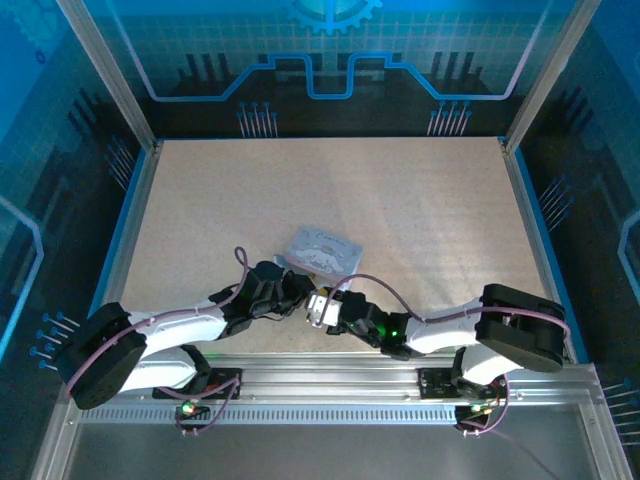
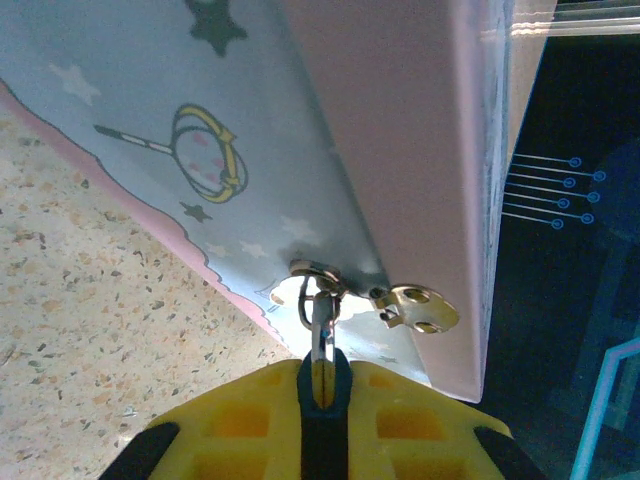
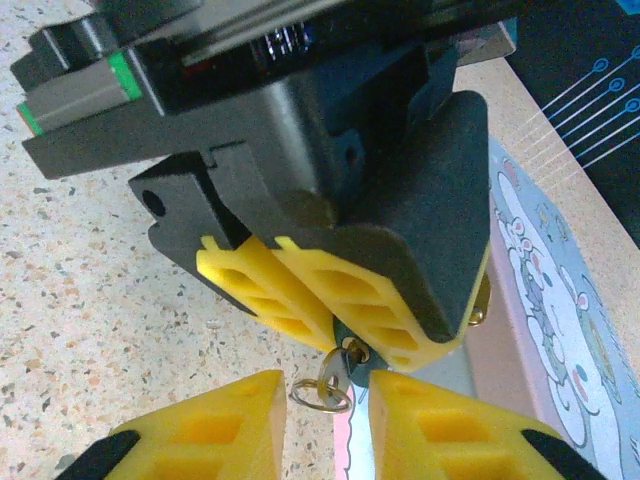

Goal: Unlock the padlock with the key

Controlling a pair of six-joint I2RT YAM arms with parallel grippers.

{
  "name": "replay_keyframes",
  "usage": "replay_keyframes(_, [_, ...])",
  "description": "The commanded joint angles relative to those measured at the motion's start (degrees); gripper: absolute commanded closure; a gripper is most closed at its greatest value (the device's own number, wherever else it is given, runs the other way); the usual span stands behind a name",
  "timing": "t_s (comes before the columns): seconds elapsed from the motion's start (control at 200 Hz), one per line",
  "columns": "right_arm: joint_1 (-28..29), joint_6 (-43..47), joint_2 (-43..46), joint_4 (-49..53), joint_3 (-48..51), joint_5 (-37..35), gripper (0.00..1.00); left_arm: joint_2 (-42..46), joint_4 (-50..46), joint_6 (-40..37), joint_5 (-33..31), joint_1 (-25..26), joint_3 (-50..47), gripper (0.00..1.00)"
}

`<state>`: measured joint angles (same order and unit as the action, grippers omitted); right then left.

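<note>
Hiding padlock (image 2: 322, 392) body, left jaws pinched, key (image 3: 341, 368) half-seen

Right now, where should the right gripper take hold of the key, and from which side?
Take the key by its exposed head, above its small ring, approaching head-on from the end opposite the left gripper. It juts from between that gripper's shut yellow fingers, and the right gripper has a finger on either side of it.

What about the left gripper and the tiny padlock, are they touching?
Touching. In the left wrist view, the left gripper pinches the padlock between its yellow fingers, with no gap on either side.
</note>
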<state>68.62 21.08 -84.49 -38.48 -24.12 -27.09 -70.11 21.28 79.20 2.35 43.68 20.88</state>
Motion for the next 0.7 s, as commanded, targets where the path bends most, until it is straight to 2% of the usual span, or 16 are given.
replay_keyframes(0.0, [0.6, -0.9, -1.2, -2.7, -1.6, -1.6, 0.74, 0.9, 2.3, 0.2, 0.0, 0.4, 1.4, 1.00])
replay_keyframes(0.35, [0.5, -1.8, -2.4, -4.5, -1.7, -3.6, 0.85, 0.6, 2.6, 0.3, 0.3, 0.4, 1.3, 1.00])
replay_keyframes(0.64, [0.2, -3.1, -2.4, -4.3, -1.7, -4.4, 1.00, 0.2, 3.1, 0.4, 0.5, 0.4, 1.3, 1.00])
replay_keyframes(0.695, [0.2, -3.4, -2.4, -4.3, -1.7, -4.5, 1.00, 0.0, 3.2, 0.5, 0.6, 0.4, 1.4, 1.00])
